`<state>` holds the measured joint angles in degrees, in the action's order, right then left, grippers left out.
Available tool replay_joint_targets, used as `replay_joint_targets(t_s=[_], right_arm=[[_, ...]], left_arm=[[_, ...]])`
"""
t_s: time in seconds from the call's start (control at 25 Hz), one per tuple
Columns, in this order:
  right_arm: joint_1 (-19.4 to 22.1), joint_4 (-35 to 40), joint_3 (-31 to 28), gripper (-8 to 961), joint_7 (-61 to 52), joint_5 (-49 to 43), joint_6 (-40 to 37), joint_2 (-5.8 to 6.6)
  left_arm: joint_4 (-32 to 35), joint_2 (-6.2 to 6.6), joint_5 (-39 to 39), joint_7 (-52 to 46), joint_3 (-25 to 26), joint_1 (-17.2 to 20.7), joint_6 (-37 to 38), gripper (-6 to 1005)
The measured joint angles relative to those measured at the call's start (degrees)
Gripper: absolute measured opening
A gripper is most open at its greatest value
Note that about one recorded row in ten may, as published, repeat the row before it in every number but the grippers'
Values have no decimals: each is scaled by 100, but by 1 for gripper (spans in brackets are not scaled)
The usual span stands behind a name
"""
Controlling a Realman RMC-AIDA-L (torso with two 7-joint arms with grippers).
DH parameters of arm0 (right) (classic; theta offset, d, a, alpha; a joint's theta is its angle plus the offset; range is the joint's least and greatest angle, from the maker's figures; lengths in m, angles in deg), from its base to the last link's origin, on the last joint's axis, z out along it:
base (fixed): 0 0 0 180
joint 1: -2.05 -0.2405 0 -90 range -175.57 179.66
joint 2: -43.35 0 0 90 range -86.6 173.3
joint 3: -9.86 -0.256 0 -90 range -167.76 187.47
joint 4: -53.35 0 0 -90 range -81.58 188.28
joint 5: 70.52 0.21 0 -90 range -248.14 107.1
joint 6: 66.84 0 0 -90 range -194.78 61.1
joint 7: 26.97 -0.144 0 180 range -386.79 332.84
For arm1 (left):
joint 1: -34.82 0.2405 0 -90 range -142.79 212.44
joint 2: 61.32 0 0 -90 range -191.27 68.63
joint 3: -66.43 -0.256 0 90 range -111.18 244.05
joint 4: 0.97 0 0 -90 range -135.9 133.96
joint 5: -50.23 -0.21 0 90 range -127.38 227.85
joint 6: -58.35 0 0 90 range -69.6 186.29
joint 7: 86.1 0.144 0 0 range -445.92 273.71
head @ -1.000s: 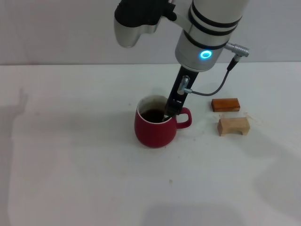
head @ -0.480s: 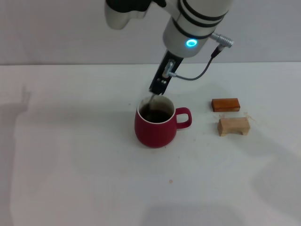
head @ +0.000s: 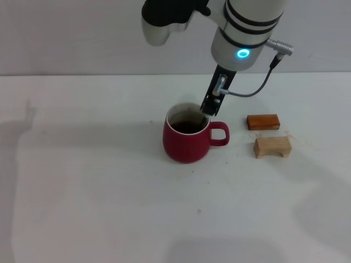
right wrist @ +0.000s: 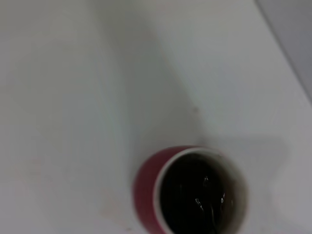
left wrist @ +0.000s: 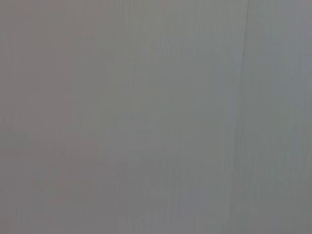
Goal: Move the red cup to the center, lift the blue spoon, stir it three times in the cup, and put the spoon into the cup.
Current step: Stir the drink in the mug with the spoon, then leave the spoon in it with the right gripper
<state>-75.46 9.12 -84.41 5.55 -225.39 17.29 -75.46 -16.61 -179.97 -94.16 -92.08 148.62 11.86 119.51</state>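
One red cup (head: 187, 141), centre of frame, dark liquid inside. Two small wooden blocks at right: one reddish-brown block (head: 262, 121), one pale block (head: 272, 147) below it. One robot arm in view, upper centre, one gripper (head: 209, 108) at cup rim. Spoon count: cannot tell.

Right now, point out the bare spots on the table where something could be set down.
The table is bare to the left of the red cup and across the near strip in front of it. It is crowded right of the cup handle, where two wooden blocks sit, and above the cup's rim, where the right end effector reaches down.
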Motion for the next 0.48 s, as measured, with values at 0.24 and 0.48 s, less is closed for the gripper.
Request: replay_joint_targets(t_s=[0.24, 0.48], right_arm=[[-21, -62, 33, 136, 83, 478, 127, -3], [-39, -54, 43, 142, 110, 556, -211, -8]], left_arm=[[0, 0, -1, 0, -2, 3, 0, 842], [0, -1, -1, 0, -10, 3, 0, 842]])
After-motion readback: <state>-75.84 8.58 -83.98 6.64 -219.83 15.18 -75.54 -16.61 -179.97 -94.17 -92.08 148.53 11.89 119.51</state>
